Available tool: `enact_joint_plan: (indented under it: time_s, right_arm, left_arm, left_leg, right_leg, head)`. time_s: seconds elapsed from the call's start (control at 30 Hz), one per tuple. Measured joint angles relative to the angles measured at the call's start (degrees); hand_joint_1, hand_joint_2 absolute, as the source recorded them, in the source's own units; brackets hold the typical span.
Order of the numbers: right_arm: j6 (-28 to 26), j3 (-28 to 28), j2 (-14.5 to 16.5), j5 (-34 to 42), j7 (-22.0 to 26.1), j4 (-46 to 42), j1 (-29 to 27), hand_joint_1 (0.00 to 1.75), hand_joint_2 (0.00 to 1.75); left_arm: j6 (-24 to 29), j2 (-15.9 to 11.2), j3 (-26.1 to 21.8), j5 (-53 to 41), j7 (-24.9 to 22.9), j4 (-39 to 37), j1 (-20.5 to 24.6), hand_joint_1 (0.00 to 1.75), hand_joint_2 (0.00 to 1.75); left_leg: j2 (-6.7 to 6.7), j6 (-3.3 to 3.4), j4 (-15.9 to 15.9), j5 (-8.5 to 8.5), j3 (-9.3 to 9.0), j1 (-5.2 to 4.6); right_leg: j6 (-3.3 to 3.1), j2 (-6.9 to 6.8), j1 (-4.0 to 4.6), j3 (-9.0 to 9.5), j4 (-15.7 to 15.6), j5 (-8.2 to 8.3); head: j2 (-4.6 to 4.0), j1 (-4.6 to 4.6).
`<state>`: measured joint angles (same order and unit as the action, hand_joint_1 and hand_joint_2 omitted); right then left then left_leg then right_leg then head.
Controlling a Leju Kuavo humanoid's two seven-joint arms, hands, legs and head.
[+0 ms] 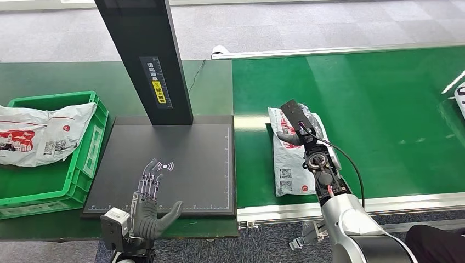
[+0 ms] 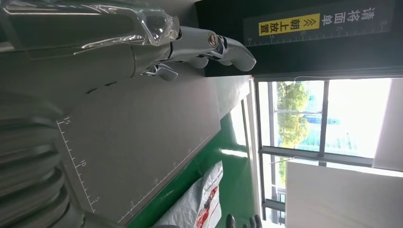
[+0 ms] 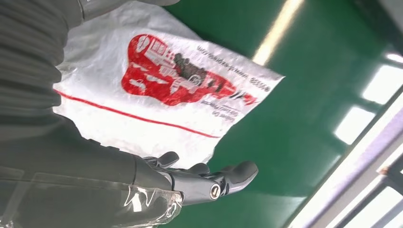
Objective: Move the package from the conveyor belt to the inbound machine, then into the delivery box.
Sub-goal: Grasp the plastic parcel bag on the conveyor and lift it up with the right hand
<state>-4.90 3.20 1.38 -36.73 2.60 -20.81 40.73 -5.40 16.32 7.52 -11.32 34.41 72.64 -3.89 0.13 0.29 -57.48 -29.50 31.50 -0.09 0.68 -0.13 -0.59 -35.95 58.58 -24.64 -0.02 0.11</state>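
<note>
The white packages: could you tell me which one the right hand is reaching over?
The package on the green conveyor belt, right of the black scanner plate. The right hand hovers over it, fingers spread. The other package lies in the green crate at far left.

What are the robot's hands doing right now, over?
Left hand open, fingers spread over the scanner plate. Right hand open above the white package on the belt, not gripping yet. Nothing blocking.
</note>
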Motion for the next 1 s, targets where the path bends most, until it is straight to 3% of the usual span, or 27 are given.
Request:
enact_joint_plan:
  time_s: [0.67, 1.0]
  right_arm:
    - [3.2, 1.5, 0.0, -6.6, -7.7, 2.9, 1.0, 0.0, 1.75]
    - [5.2, 0.0, -0.2, -15.4, -16.7, 3.8, 1.0, 0.0, 1.75]
  left_arm:
    - [0.1, -0.5, 0.0, 0.0, 0.1, -0.7, 1.0, 0.0, 1.75]
    - [0.0, -0.6, 0.1, 0.0, -0.9, -1.0, 2.2, 0.0, 1.75]
  left_leg:
    - [-0.03, 0.0, 0.0, 0.01, 0.03, 0.05]
    - [-0.02, 0.0, 0.0, 0.02, 0.02, 0.05]
  right_leg:
    - [0.0, 0.0, 0.02, -0.01, 0.0, 0.0]
    - [0.0, 0.0, 0.02, -0.01, 0.0, 0.0]
  head:
    - [0.0, 0.0]
    - [0.0, 0.01]
